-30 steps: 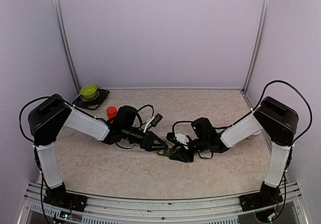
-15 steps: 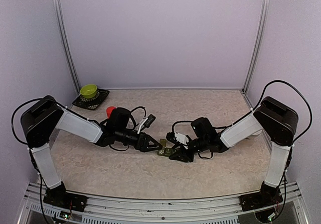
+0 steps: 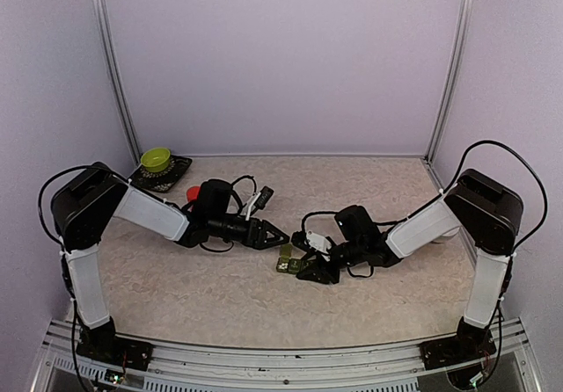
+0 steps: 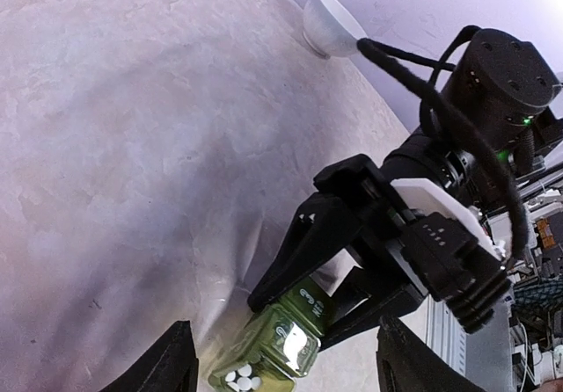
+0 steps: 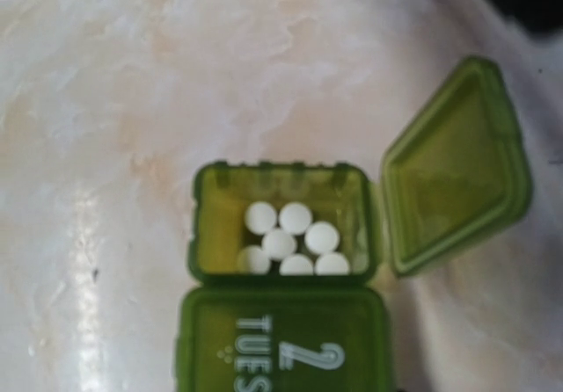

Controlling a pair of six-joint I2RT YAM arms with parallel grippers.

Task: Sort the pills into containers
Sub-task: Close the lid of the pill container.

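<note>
Several white pills point(image 5: 279, 243) lie in the open end compartment of the containers point(image 5: 286, 344), mid-desk point(image 3: 220, 295). "2 TUES" lid closed; probably unfilled. Right claw point(image 3: 301, 267) grasps the strip. Left claw point(image 3: 280, 235) hovers just left, released, empty.

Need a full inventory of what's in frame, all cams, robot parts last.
pill organiser: one strip, dark green, mid-table; end lid open, "TUES" lid shut
pills: about seven, white, in the open compartment
red bottle: one, red, behind the left arm, partly hidden
green bowl: one, lime green, on the mat, back left
mat: one, dark, back-left corner
white bowl: one, white, far right near the wall
left gripper: one, black, open, empty, left of the organiser
right gripper: one, black, closed on the organiser
</note>
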